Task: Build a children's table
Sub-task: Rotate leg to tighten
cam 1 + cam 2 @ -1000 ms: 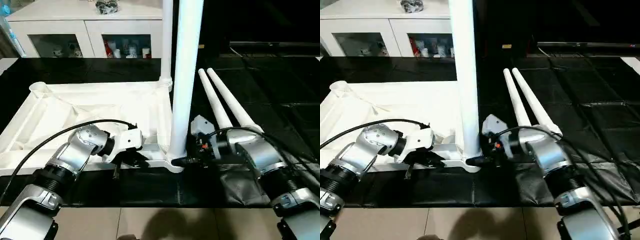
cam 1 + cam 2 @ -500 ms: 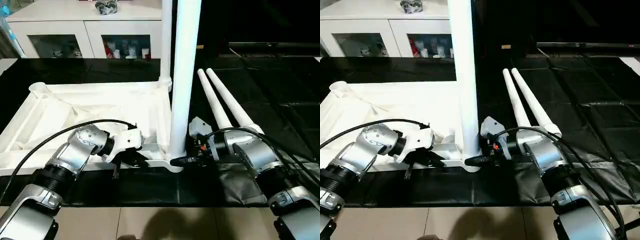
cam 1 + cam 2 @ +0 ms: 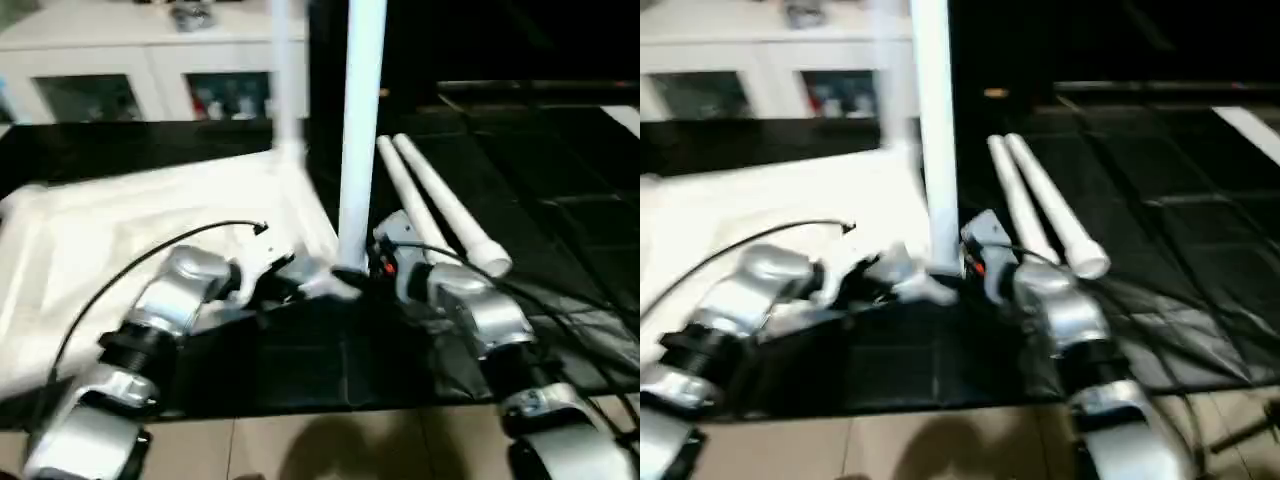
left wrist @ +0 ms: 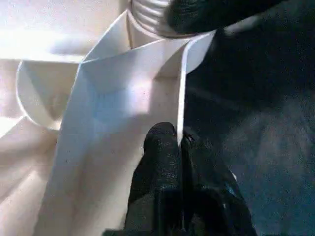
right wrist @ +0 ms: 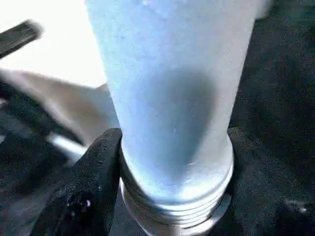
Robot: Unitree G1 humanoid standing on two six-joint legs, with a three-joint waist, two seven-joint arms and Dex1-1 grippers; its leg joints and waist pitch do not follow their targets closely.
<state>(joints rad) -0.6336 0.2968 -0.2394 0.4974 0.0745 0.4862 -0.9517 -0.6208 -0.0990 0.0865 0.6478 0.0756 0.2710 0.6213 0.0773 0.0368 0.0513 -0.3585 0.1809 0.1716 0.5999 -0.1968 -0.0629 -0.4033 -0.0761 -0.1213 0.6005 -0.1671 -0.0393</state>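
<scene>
- Right pincer (image 5: 172, 172): black fingers (image 5: 96, 182) clamped either side of the upright leg (image 3: 360, 130), low down, just above its ridged threaded end.
- Upright leg: white tube, stands vertical in the near-right corner socket (image 3: 345, 280) of the tabletop (image 3: 120, 230); runs up past the top of the head view.
- Right forearm (image 3: 480, 320): silver, black cabling, comes in from the near right, pincer pointing toward the leg base.
- Left pincer (image 4: 179, 147): fingers together, pinched on the thin near rim of the tabletop; one finger inside the rim, the other outside.
- Beyond the left pincer along that rim: corner socket w/ the leg's threaded end seated in it; a black finger of the right pincer sits against that end.
- Left forearm (image 3: 170, 300): silver, w/ a black cable (image 3: 150, 265) looping over it, lies across the tabletop's near edge.
- Tabletop: white plastic, underside up, ribs showing, spreads away to the left of the left pincer on black sheeting (image 3: 560, 200).
- 2nd standing leg (image 3: 283, 70): at the tabletop's far-right corner, behind the clamped one; blurred.
- 2 loose legs (image 3: 440, 200): lie side by side on the sheeting just beyond the right pincer, open ends toward the robot.
- White glass-door cabinet (image 3: 130, 60): at the back, well apart from both pincers.
- Tiled floor (image 3: 330, 450): at the near edge.
</scene>
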